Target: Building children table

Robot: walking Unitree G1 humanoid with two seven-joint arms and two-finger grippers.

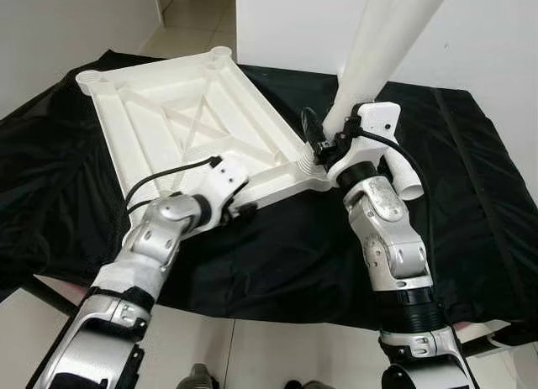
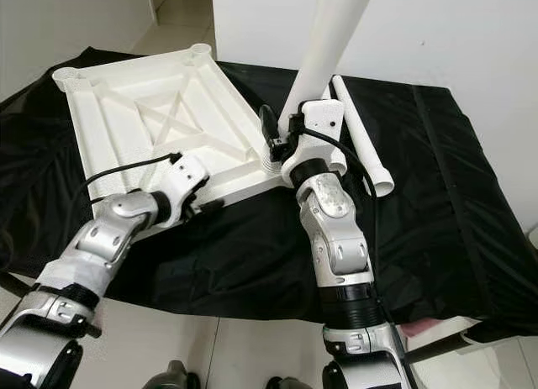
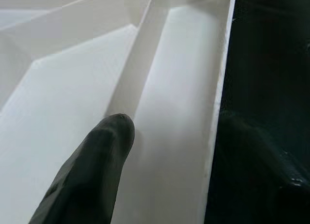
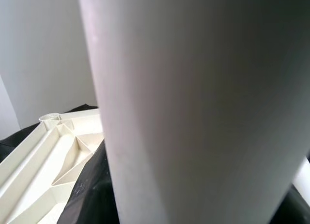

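Observation:
A white table top (image 1: 185, 112) lies upside down on a black cloth, its ribs facing up. My right gripper (image 1: 328, 141) is shut on a white table leg (image 1: 378, 44), which stands nearly upright with its lower end at the near right corner socket (image 1: 307, 160). The right wrist view shows the leg (image 4: 193, 112) close up. My left gripper (image 1: 244, 207) is open astride the top's near rim (image 3: 218, 112). One black finger (image 3: 97, 171) rests inside on the white surface, and the other is outside the rim over the cloth.
A second white leg (image 2: 361, 141) lies on the black cloth (image 1: 471, 196) just behind my right wrist. The cloth covers a low surface with white walls behind it and pale floor (image 1: 252, 355) at its front edge.

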